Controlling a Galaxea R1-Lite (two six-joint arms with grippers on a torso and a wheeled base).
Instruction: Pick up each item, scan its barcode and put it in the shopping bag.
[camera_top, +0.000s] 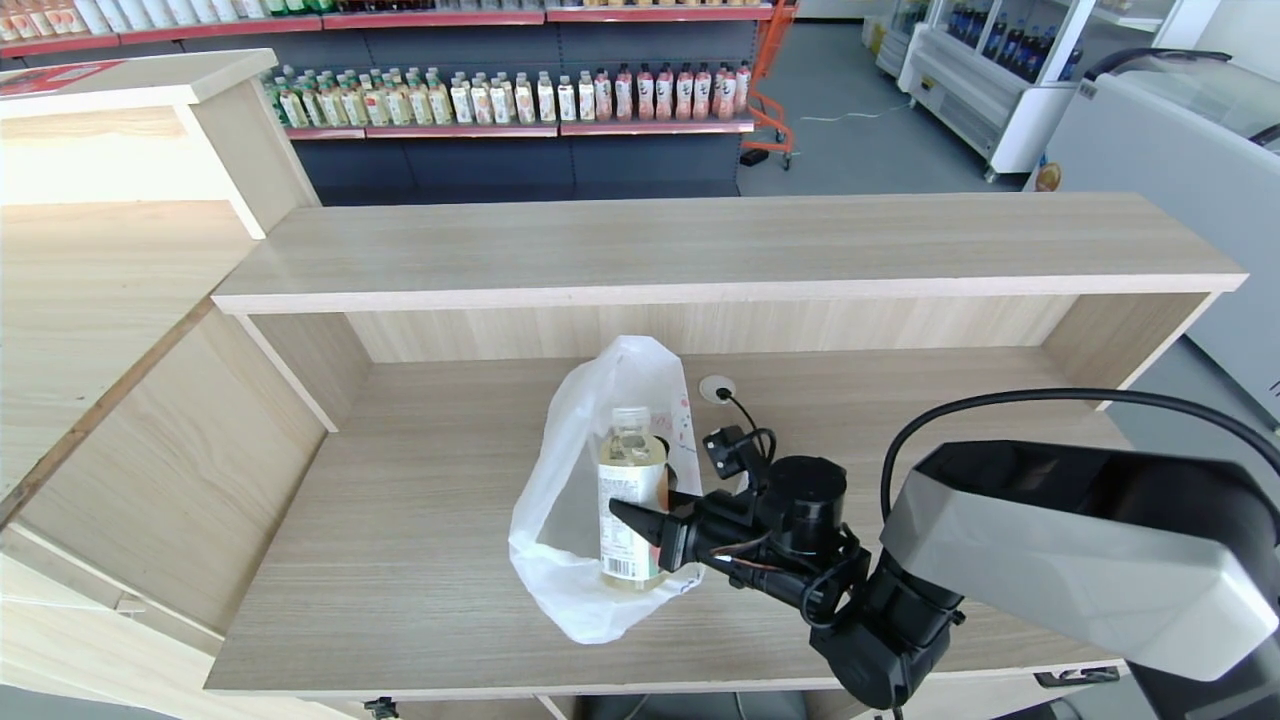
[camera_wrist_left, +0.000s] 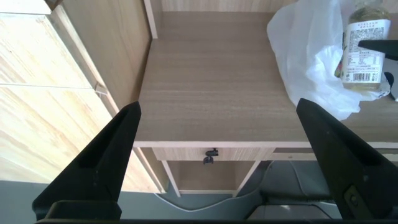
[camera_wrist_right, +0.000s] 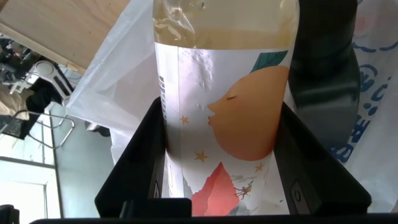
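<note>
Right gripper (camera_top: 641, 498) clamped on an upright bottle (camera_top: 630, 455), bottle stood within the white shopping bag (camera_top: 556, 540) — mid-counter (camera_top: 400, 560), toward its front edge, left gripper (camera_wrist_left: 219, 111) gaped wide above the counter's front-left corner.

The left gripper (camera_wrist_left: 219, 107) hangs beyond the edge of a wooden counter (camera_wrist_left: 211, 74), its two black fingers (camera_wrist_left: 102, 162) spread wide apart. Farther ahead and off to one side, a white plastic bag (camera_wrist_left: 311, 56) rests on the counter. A labelled bottle (camera_wrist_left: 364, 43) stands against it, barcode facing the gripper.
</note>
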